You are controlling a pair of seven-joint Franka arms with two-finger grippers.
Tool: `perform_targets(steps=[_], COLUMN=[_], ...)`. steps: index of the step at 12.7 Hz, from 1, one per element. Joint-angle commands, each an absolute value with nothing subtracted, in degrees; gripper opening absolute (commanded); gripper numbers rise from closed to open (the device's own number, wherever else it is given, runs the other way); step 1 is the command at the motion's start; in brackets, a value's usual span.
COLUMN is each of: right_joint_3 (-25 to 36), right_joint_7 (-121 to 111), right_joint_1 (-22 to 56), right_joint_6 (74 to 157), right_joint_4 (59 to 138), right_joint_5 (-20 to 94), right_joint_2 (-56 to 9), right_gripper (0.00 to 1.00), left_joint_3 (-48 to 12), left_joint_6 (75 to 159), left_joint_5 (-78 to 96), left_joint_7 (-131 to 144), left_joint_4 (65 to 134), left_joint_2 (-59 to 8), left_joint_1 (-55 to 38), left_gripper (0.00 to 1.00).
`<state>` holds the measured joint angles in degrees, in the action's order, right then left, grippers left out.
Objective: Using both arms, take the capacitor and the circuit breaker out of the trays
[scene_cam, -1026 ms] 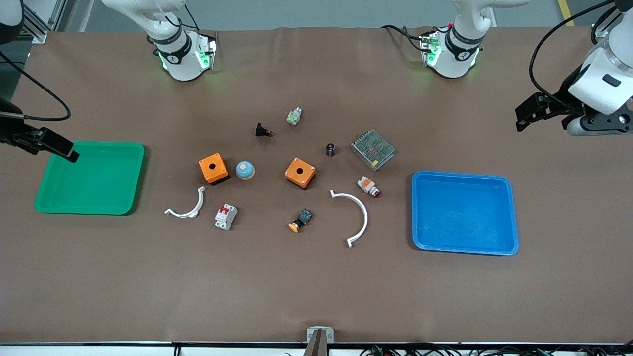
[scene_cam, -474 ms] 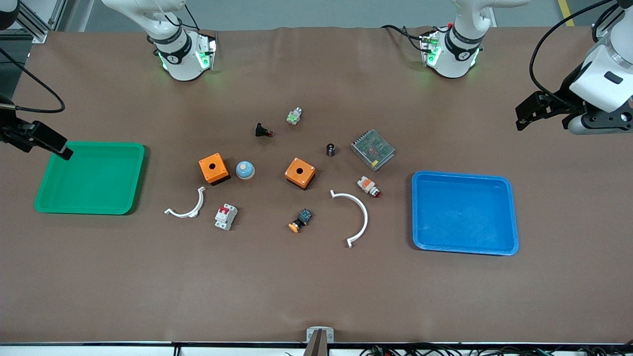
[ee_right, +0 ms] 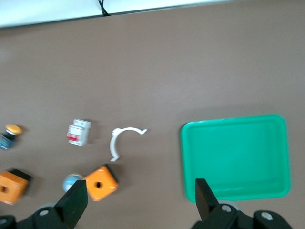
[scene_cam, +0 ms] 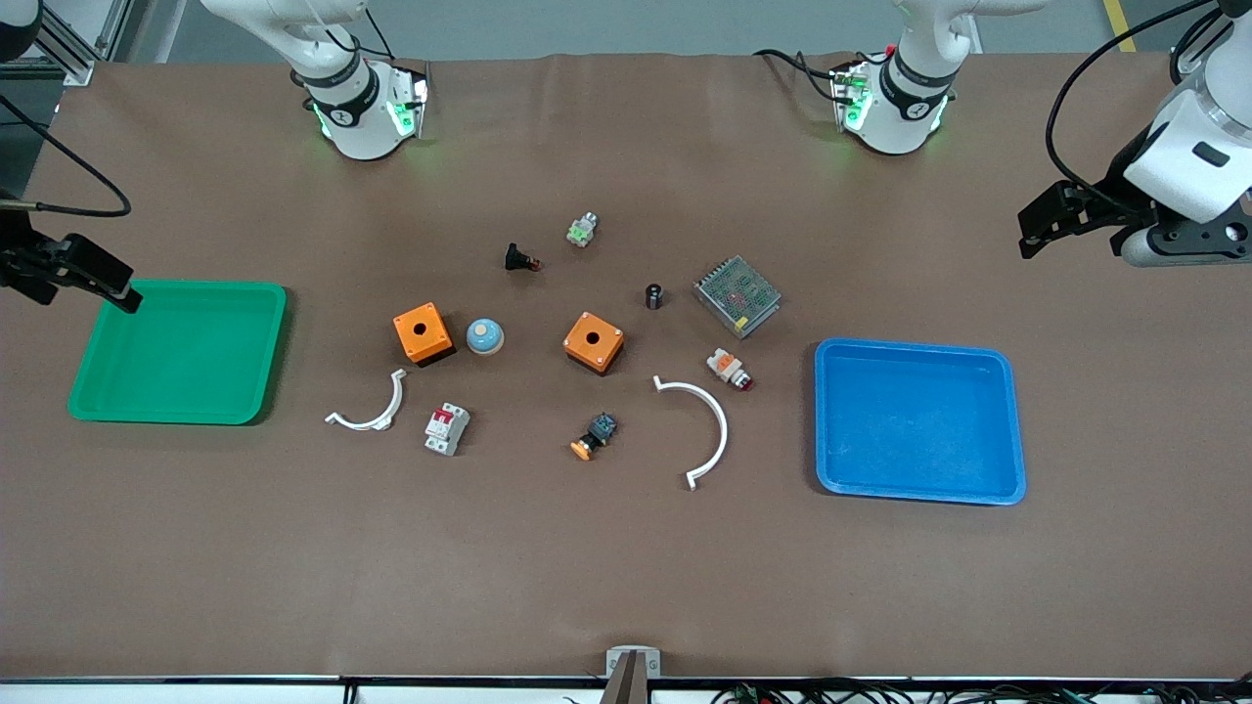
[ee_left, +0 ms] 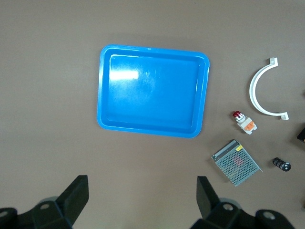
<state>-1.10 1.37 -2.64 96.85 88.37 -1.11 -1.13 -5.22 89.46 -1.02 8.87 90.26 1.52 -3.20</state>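
The capacitor (scene_cam: 653, 295), a tiny black cylinder with a silvery end, stands mid-table beside a metal mesh box; it also shows in the left wrist view (ee_left: 281, 164). The breaker (scene_cam: 447, 428), a white-grey block with a red face, lies nearer the front camera than an orange box; it also shows in the right wrist view (ee_right: 78, 132). My left gripper (scene_cam: 1039, 230) (ee_left: 141, 191) is open and empty, high over bare table near the blue tray (scene_cam: 1012, 430). My right gripper (scene_cam: 110, 286) (ee_right: 141, 193) is open and empty, high over the corner of the green tray (scene_cam: 276, 323).
Two orange boxes (scene_cam: 423, 332) (scene_cam: 593, 341), a blue-white dome (scene_cam: 484, 336), two white curved clips (scene_cam: 370, 411) (scene_cam: 704, 430), a mesh box (scene_cam: 737, 295), a white-orange lamp (scene_cam: 729, 368), a black-blue switch (scene_cam: 595, 436), a black piece with red tip (scene_cam: 520, 259) and a small green-lit part (scene_cam: 582, 230) lie mid-table.
My right gripper has drifted a little toward the right arm's end of the table and away from the front camera. The left gripper has barely moved. No object has moved.
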Motion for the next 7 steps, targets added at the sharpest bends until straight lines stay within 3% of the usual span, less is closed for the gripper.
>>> perform_targets(steps=[1,5,7], right_joint_3=[-1.4,-1.4,-1.3], right_joint_7=[-4.2,13.0,3.6], right_joint_1=[-3.2,-3.2,-3.2], right_joint_6=[97.7,95.6,96.2], right_joint_4=[88.7,88.8,88.3], right_joint_5=[-2.5,3.0,1.5], right_joint_2=[0.2,0.3,0.1], right_gripper=[1.00,1.00,1.00], left_joint_3=[-5.3,-5.3,-5.3], left_joint_6=[88.3,88.3,88.3], left_joint_5=[-0.4,-0.4,-0.4], left_joint_7=[7.7,7.6,7.6], left_joint_4=[89.0,89.1,89.1], left_joint_2=[1.2,1.1,1.1], left_joint_1=[-3.3,-3.2,-3.3], left_gripper=[1.00,1.00,1.00])
